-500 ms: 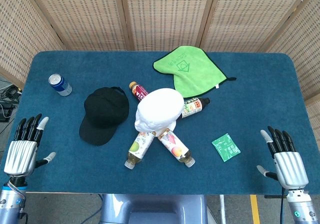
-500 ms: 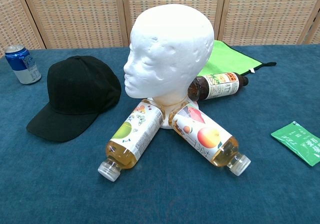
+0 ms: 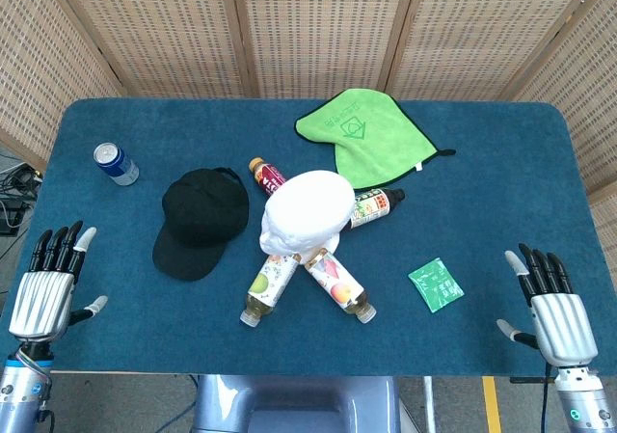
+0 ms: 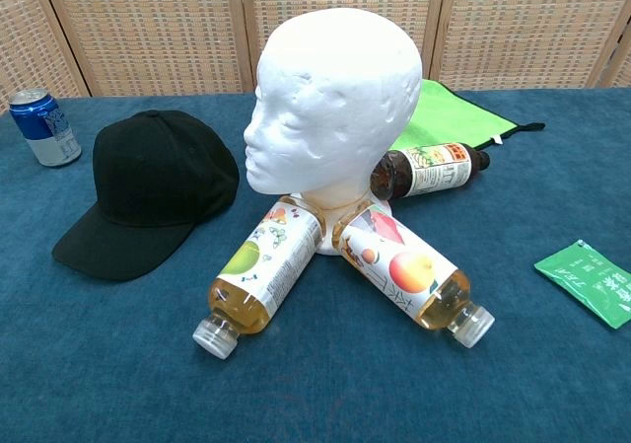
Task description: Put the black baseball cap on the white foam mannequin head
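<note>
A: Hands first, quick. Left hand [image 3: 43,288]?

B: Raised well above the table at the near left edge, palm down, fingers [image 3: 60,245] straight and a bit apart, thumb out to the side. Holds nothing.

A: Right hand [image 3: 554,312]?

B: Mirror of it at the near right edge. Fingers [image 3: 540,267] straight, slightly spread, thumb out, nothing in it. Neither hand shows in the chest view.

A: Cap?

B: Black baseball cap [image 3: 201,219] lies flat on the blue table [image 3: 501,192], crown up, brim toward the near side. It sits ahead of the left fingertips and inward of them, well apart, no contact. From the right fingers it is far across, beyond the head.

A: Mannequin?

B: White foam mannequin head [image 3: 308,211] stands upright, bare, between the two hands and farther out than both sets of fingertips. Face turned toward the cap, which lies just beside it.

A: Clutter?

B: Bottles [image 4: 261,270] lie fanned around the base; they look to touch it, can't be sure. Blue can [image 3: 116,163] stands beyond the left fingers. Green cloth [image 3: 366,134] behind the head. Green packet [image 3: 436,284] inward of the right fingers, apart from them.
</note>
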Motion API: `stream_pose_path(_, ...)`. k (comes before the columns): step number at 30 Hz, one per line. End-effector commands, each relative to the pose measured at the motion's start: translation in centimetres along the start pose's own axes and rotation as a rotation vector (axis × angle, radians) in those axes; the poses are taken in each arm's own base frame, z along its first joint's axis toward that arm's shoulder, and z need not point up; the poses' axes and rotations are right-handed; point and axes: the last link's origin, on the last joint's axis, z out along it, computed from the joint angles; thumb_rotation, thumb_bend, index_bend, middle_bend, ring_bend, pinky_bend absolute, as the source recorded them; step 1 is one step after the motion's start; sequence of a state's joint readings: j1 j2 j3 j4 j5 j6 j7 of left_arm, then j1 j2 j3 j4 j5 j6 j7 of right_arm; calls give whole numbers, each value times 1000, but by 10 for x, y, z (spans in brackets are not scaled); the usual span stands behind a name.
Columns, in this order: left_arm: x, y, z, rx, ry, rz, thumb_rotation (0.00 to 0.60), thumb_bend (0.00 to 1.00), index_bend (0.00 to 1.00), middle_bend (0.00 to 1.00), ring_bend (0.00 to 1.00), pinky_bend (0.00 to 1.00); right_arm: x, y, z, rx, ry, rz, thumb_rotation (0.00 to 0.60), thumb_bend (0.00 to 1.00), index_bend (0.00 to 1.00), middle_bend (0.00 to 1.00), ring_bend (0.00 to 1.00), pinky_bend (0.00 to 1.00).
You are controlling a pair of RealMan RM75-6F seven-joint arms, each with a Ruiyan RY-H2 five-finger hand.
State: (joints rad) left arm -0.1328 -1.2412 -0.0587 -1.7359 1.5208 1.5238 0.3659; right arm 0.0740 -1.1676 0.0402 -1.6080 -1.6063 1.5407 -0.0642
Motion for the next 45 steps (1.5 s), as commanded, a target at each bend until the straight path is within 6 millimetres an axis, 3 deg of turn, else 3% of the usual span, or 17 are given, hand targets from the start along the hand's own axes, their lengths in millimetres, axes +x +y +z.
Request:
stream_pose_path(1, -4, 0, 3, -4, 4, 9, 600, 0, 0, 0, 0, 0, -1, 0, 1, -6, -5, -2, 600, 79, 39, 0, 0, 0)
stream_pose_path(9, -31, 3, 16, -22, -12, 31, 600, 23, 0, 0, 0, 0, -2, 2, 1, -17, -9, -1, 600, 79, 40, 0, 0, 0)
stream_pose_path(10, -34, 4, 18, -26, -6, 29, 600, 50, 0, 0, 0, 0, -2, 2, 1, -17, -8, -1, 600, 79, 40, 0, 0, 0)
stream_pose_path(14, -50, 6, 27, -63, 28, 41, 600, 328, 0, 0, 0, 2, -2, 2, 0, -13, -7, 2, 600, 78, 41, 0, 0, 0)
stream_pose_path(18, -67, 7, 36, -92, 51, 60, 600, 404, 0, 16, 49, 67, -2, 1, 0, -10, -7, 0, 600, 79, 41, 0, 0, 0)
stream_pose_path(19, -71, 6, 38, -97, 53, 65, 600, 406, 0, 46, 94, 99, -3, 1, 1, -10, -9, 0, 600, 79, 42, 0, 0, 0)
stream_pose_path(21, -80, 6, 42, -105, 56, 86, 600, 410, 0, 219, 279, 243, -3, 1, 1, -11, -9, -1, 600, 79, 46, 0, 0, 0)
stream_pose_path(24, -92, 9, 47, -118, 66, 102, 600, 414, 0, 456, 477, 409, -3, 1, 1, -12, -7, 0, 600, 79, 50, 0, 0, 0)
stream_pose_path(27, -105, 12, 49, -132, 37, 110, 600, 421, 0, 629, 616, 527, -4, 2, 2, -12, -6, 1, 600, 79, 51, 0, 0, 0)
stream_pose_path(29, -114, 16, 51, -147, 5, 122, 600, 423, 0, 685, 660, 563, -4, 2, 2, -13, -7, 2, 600, 79, 52, 0, 0, 0)
stream_pose_path(40, -141, 25, 50, -226, -70, 171, 600, 418, 0, 735, 700, 602, -4, 4, 3, -24, -3, 4, 600, 79, 61, 0, 0, 0)
stream_pose_path(45, -145, 23, 49, -232, -83, 178, 600, 335, 0, 749, 714, 608, -3, 5, 3, -29, 2, 8, 600, 79, 62, 0, 0, 0)
